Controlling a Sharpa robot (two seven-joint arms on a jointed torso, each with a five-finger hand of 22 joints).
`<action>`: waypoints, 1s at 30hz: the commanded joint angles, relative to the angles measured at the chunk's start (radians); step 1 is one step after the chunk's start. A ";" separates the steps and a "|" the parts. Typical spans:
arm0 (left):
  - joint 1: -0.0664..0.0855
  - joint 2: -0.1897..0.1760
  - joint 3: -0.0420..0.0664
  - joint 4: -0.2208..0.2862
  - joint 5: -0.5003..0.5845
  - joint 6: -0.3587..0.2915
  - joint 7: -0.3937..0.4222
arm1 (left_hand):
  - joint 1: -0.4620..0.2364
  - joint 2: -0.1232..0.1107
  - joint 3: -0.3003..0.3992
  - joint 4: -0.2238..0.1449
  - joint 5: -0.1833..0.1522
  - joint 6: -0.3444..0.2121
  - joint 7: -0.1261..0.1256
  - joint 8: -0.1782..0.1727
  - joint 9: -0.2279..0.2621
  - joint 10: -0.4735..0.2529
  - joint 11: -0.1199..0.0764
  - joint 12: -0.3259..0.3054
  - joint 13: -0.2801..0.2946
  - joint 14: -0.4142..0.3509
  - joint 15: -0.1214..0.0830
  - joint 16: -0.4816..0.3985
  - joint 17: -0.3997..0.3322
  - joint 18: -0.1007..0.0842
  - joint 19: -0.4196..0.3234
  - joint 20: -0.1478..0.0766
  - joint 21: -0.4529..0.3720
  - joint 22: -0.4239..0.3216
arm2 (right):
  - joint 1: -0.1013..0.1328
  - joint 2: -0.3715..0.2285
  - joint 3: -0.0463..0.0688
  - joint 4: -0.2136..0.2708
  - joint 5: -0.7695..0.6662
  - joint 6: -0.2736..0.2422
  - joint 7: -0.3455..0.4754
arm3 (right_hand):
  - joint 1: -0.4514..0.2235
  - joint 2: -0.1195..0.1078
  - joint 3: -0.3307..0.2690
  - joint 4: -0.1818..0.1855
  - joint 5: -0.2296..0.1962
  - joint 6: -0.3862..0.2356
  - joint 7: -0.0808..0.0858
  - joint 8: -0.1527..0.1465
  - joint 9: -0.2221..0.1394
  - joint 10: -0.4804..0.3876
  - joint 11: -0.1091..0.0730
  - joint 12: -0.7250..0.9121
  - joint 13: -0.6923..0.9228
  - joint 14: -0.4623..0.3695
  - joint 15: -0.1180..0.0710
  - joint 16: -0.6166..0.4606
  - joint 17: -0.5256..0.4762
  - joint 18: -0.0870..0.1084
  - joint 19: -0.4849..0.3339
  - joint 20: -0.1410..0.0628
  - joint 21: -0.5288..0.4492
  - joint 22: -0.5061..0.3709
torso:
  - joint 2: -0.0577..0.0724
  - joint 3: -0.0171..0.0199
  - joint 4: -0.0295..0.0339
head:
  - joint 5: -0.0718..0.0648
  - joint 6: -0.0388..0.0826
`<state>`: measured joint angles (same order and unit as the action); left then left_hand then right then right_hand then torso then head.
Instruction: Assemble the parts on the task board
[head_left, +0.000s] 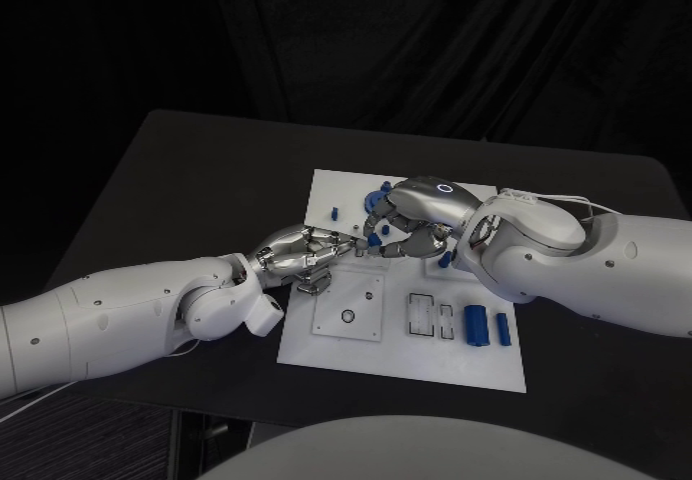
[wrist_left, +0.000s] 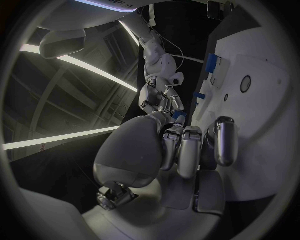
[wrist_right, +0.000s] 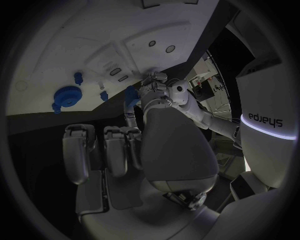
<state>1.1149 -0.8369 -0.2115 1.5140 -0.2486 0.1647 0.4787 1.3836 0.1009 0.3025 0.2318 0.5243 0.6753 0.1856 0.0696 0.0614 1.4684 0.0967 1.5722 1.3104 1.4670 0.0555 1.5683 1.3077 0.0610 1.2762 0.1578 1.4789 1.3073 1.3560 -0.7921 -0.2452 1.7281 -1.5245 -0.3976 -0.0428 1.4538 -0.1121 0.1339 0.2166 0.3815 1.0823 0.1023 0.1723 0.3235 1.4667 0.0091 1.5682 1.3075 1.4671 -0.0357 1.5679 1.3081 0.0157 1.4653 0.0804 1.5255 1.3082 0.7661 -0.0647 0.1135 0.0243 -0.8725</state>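
Observation:
The white task board (head_left: 361, 345) lies in the middle of the black table. Above its upper middle my two hands meet fingertip to fingertip. A small blue part (head_left: 374, 240) sits between them, pinched by my right hand (head_left: 421, 222) from the right, with my left hand (head_left: 300, 256) reaching toward it from the left. The same blue part (wrist_left: 179, 115) shows in the left wrist view beside my right hand (wrist_left: 159, 97), and the blue part (wrist_right: 131, 95) in the right wrist view beside my left hand (wrist_right: 159, 85). My left hand's other fingers (wrist_left: 189, 150) are curled in.
A blue gear (head_left: 382, 196) and a small blue peg (head_left: 335, 212) stand at the board's far edge. Two blue blocks (head_left: 476, 321) lie near its right side, next to rectangular slots (head_left: 420, 313). A round hole (head_left: 348, 318) sits in a square plate.

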 joint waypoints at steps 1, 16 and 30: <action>-0.002 0.000 0.001 0.002 0.003 0.005 0.004 | -0.008 -0.001 -0.001 0.008 -0.004 -0.003 0.002 -0.006 0.001 0.102 0.008 -0.001 0.260 0.104 0.007 0.003 0.263 -0.005 0.000 0.007 -0.005 0.104 | -0.001 0.001 0.000 -0.004 -0.001 0.005 -0.003 | 0.010 0.003 0.003 0.000 -0.005 0.023 -0.027 0.004 0.000 0.104 0.000 0.003 0.263 0.104 -0.005 0.003 0.263 0.001 0.059 -0.008 -0.006 0.240 | 0.000 -0.0007 0.0008 | -0.001 0.000; -0.002 -0.005 0.001 0.005 0.003 0.002 0.010 | -0.006 0.001 0.001 0.007 -0.001 0.007 0.003 -0.005 0.002 0.102 0.010 -0.001 0.260 0.104 0.009 0.003 0.263 -0.005 0.002 0.009 -0.005 0.105 | -0.002 0.014 -0.001 -0.060 -0.001 0.050 -0.036 | 0.018 0.006 0.006 -0.002 -0.022 0.016 -0.024 -0.001 0.005 0.104 0.003 0.003 0.263 0.104 -0.004 0.003 0.263 0.005 0.049 -0.007 -0.019 0.235 | 0.000 -0.0008 0.0011 | -0.004 0.000; -0.002 -0.005 0.001 0.006 0.003 0.002 0.011 | -0.004 0.001 0.002 0.005 0.001 0.010 0.003 -0.004 0.003 0.102 0.010 -0.001 0.260 0.104 0.010 0.003 0.263 -0.005 0.000 0.011 -0.006 0.105 | -0.022 0.048 -0.001 -0.125 -0.055 0.085 -0.054 | 0.020 0.009 0.007 -0.003 -0.032 0.012 -0.022 -0.005 0.008 0.104 0.004 0.003 0.263 0.104 -0.002 0.003 0.263 0.009 0.039 -0.006 -0.031 0.230 | 0.001 -0.0009 0.0014 | -0.005 0.000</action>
<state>1.1148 -0.8434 -0.2115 1.5168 -0.2485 0.1641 0.4784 1.3836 0.1009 0.2998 0.2346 0.5244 0.6829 0.1858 0.0696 0.0633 1.4649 0.1003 1.5723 1.3106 1.4633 0.0591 1.5683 1.3075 0.0610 1.2762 0.1648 1.4789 1.3080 1.3384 -0.7461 -0.2469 1.6065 -1.5517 -0.3375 -0.0715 1.4622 -0.1038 0.1368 0.2135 0.3542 1.0787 0.0986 0.1693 0.3272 1.4667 0.0091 1.5682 1.3074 1.4671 -0.0357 1.5679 1.3078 0.0158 1.4653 0.0804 1.5010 1.3081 0.7662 -0.0661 0.1144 0.0211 -0.8725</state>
